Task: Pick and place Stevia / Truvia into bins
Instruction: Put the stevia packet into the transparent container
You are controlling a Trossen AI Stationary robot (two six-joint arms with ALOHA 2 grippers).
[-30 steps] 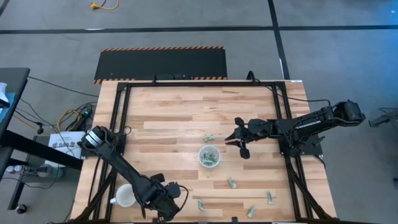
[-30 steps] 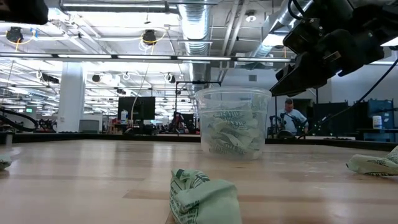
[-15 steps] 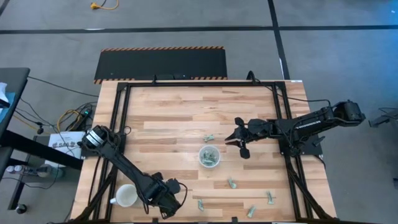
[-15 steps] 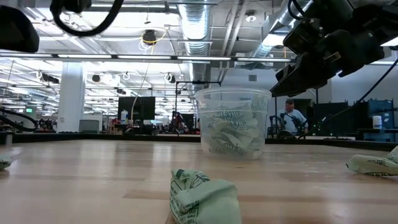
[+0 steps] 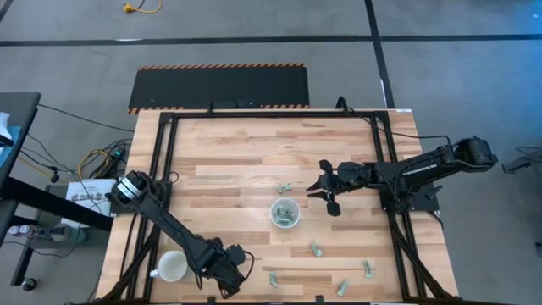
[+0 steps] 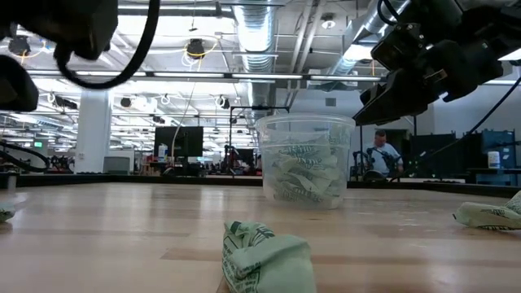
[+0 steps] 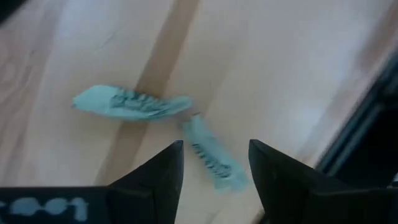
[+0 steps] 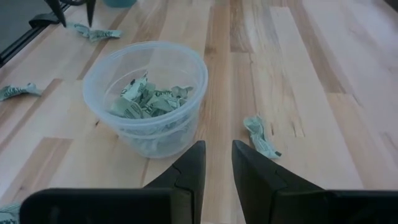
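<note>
Near the table's near edge, beside a white mug [image 5: 171,268], my left gripper [image 7: 215,144] stands open and points down. A pale green Stevia sachet [image 7: 213,159] lies flat on the wood below the gap between its fingers, and a second sachet [image 7: 132,103] lies beside it. Whether the fingers touch either, I cannot tell. The bin, a clear cup [image 5: 285,213] at mid-table, holds several sachets [image 8: 148,98]. My right gripper [image 8: 216,155] hovers just right of the cup, narrowly open and holding nothing. More sachets [image 5: 315,249] lie loose on the table.
Loose sachets lie at the near right [image 5: 367,268], by the near edge [image 5: 273,278] and just beyond the cup [image 5: 285,187]. A black frame rail [image 5: 254,113] runs round the table top. One crumpled sachet [image 6: 264,256] lies close before the low camera.
My left gripper has come down toward the two sachets by the mug; in the low view its dark arm has sunk into the upper left of the picture. The sachets and the cup have kept their places.
</note>
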